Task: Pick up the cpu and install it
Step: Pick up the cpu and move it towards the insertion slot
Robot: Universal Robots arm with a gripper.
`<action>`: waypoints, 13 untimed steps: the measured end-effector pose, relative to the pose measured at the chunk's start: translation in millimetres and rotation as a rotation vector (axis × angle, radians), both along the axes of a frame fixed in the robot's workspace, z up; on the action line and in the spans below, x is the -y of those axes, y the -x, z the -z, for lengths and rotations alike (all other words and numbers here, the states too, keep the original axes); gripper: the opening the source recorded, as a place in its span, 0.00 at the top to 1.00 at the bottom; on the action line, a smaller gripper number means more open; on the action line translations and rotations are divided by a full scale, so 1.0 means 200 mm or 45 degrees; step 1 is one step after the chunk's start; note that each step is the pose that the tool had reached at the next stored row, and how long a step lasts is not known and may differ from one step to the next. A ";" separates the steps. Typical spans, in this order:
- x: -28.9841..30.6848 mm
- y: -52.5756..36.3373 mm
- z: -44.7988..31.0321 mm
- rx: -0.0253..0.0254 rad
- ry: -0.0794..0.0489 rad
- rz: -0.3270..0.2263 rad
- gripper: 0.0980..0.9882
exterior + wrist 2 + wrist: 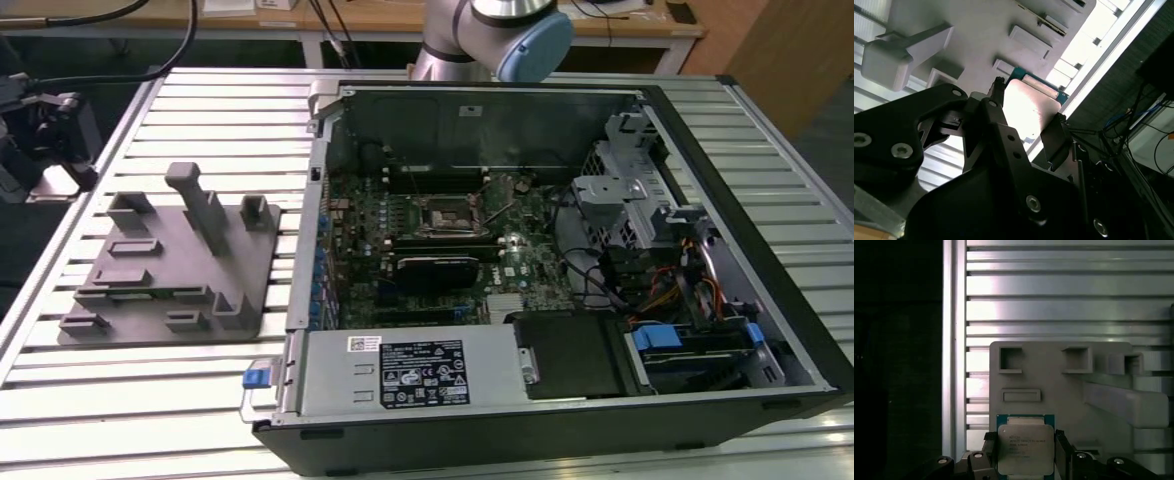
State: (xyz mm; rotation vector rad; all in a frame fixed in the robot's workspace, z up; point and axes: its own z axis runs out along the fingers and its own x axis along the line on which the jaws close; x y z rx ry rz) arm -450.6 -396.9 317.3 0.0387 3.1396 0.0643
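The cpu (pixel 1025 449), a flat square chip with a silvery top and a green edge, sits between my gripper's (pixel 1025 452) two black fingers (pixel 988 450), which are shut on its opposite sides. The second wrist view shows the cpu (pixel 1026 107) as a pale plate clamped in the gripper (pixel 1026 117). In the exterior view the gripper (pixel 47 135) hangs at the far left over the table's edge, with the pale cpu (pixel 58 182) at its lower end, left of the grey fixture (pixel 174 260). The black motherboard socket (pixel 434 215) lies inside the open computer case (pixel 787 330).
The grey fixture (pixel 1064 385) has pockets and upright posts (pixel 200 205). The slatted metal table (pixel 200 110) ends at a rail (pixel 954 340), with dark floor beyond. Drive cages, cables and a power supply (pixel 407 370) crowd the case around the motherboard.
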 end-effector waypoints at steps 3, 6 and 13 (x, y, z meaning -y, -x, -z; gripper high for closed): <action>0.000 0.000 -0.014 0.0000 0.000 0.000 0.50; 0.000 0.000 -0.027 -0.0001 0.000 0.000 0.50; 0.000 0.000 -0.057 0.0000 0.000 0.000 0.50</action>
